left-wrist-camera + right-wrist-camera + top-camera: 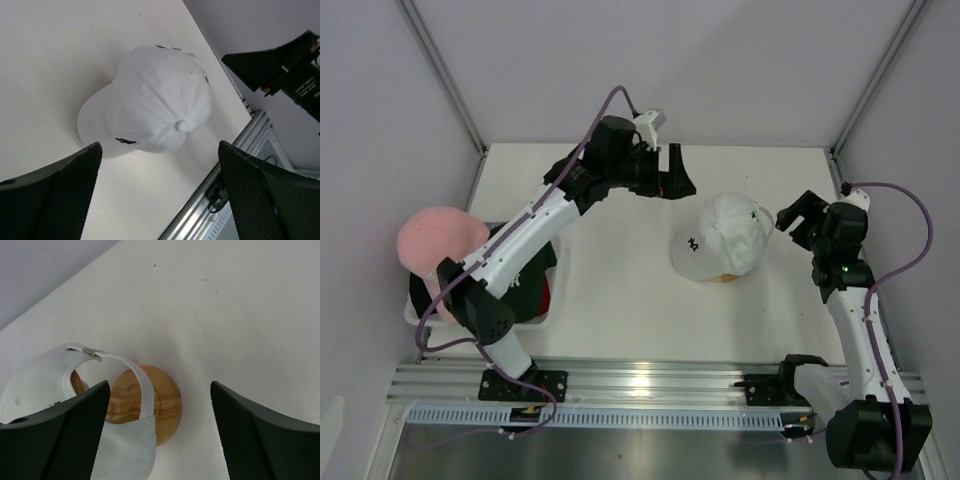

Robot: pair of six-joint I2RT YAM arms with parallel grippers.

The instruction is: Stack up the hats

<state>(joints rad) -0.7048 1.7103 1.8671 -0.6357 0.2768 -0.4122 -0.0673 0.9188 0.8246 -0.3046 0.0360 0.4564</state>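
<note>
- Recorded white fabric baseball cap (pixel 725 232) with dark NY logo, seated crown-up over round wooden stand (pixel 162 407), right of centre on white tabletop (pixel 620 290); brim turned toward the near-left in the top view.
- Saw, in the right wrist view, the cap's rear adjuster strap (pixel 142 387) arching across the stand's wooden disc, with the rear opening facing the right gripper.
- Logged left gripper (pixel 672 182) above the far middle of the tabletop, to the left of the white cap and apart from it.
- Found its fingers (pixel 60 195) spread wide with nothing between them; cap crown visible beyond the gap in the left wrist view.
- Logged right gripper (pixel 792 215) just beside the white cap's right rear edge.
- Found its fingers (pixel 260 435) wide apart, gripping nothing; could not tell whether the finger nearer the cap touched the fabric.
- Noted pink fabric cap (pixel 438 240) at the far-left edge, raised above white basket (pixel 545 320); support beneath it hidden.
- Noted black cap (pixel 525 282) with white logo lying in the basket, partly covered by the left arm (pixel 520 235).
- Noted strip of red fabric (pixel 546 297) beside the black cap; shape unclear.
</note>
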